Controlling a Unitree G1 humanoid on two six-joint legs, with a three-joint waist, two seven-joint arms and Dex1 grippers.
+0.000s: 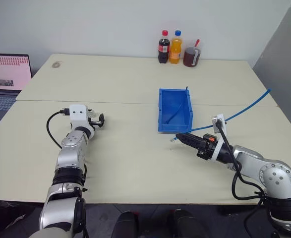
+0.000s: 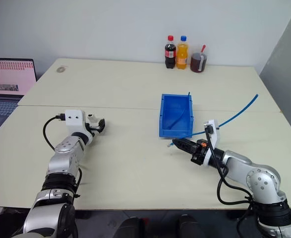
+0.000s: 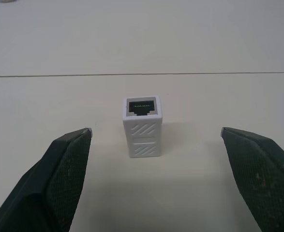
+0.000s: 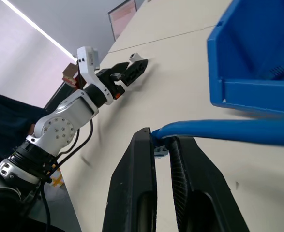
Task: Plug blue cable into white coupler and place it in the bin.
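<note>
Left gripper (image 3: 156,145) spread wide, empty, with white coupler (image 3: 142,126) upright on the surface (image 1: 135,163) between its fingers, untouched. Right gripper (image 4: 163,145) pinched shut on blue cable (image 4: 229,130) near its plug end, just in front of the bin (image 1: 175,110). Cable trailing off toward the surface's right edge.

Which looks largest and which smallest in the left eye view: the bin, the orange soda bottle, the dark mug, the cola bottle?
1. the bin, clearly largest.
2. the orange soda bottle and the cola bottle: they look about alike, so I do not rank them.
3. the dark mug, smallest. The bottles and mug stand farther away, so real sizes may differ.
</note>
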